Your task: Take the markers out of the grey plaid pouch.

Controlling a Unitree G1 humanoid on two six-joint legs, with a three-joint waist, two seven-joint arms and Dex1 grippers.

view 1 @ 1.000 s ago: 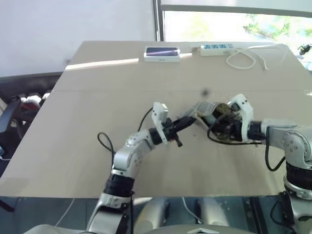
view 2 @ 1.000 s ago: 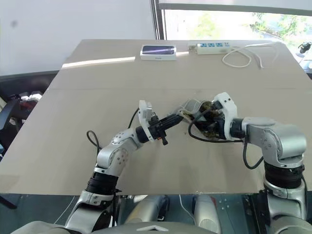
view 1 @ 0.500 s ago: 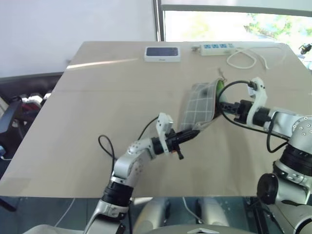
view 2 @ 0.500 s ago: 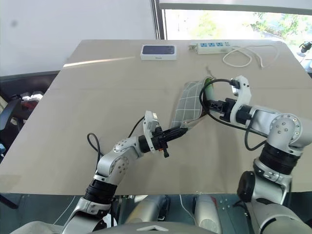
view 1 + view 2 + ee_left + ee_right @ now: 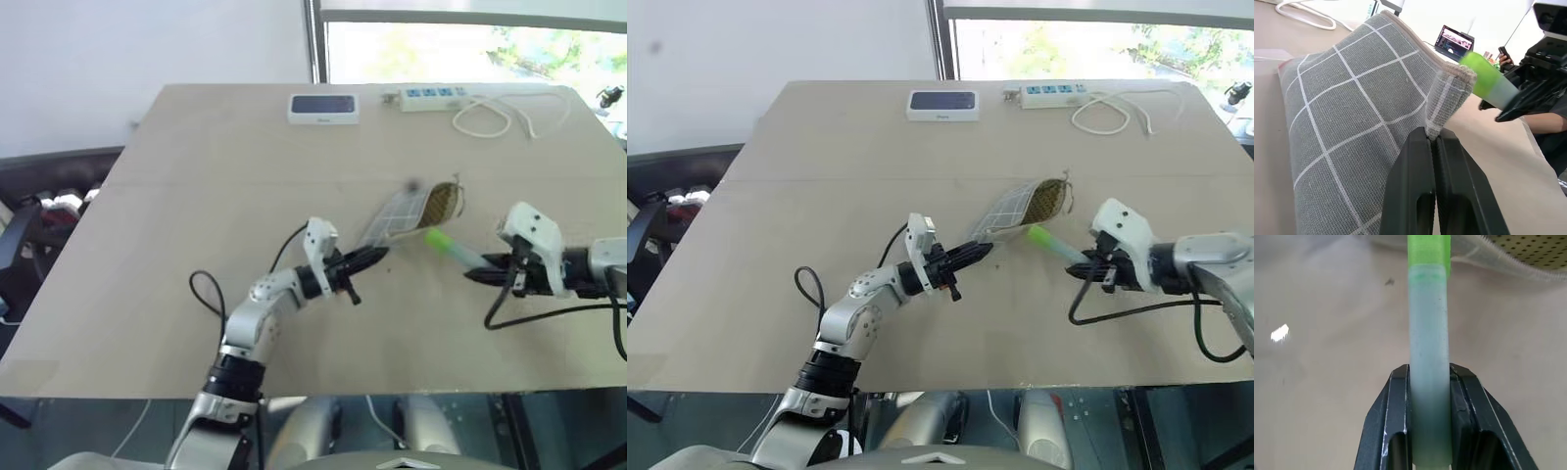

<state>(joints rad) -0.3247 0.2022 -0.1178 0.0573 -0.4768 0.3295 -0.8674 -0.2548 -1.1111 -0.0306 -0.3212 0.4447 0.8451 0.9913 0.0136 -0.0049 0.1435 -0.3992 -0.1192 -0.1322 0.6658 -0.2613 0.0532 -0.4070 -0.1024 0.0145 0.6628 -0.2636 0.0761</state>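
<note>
The grey plaid pouch hangs tilted over the table's middle, its open mouth showing a yellow dotted lining. My left gripper is shut on the pouch's lower corner, seen up close in the left wrist view. Clear of the mouth, a marker with a bright green cap and pale barrel sticks out toward the pouch. My right gripper is shut on the marker's barrel, to the right of the pouch. Whatever else is inside the pouch is hidden.
At the table's far edge lie a white-framed dark device, a white power strip and its looped cable. Bare tabletop spreads to the left and in front of both arms.
My right gripper has drawn the green marker out of the pouch's mouth and swung off to the right. The pouch has dropped from upright to a low tilt, still held by the left gripper.
</note>
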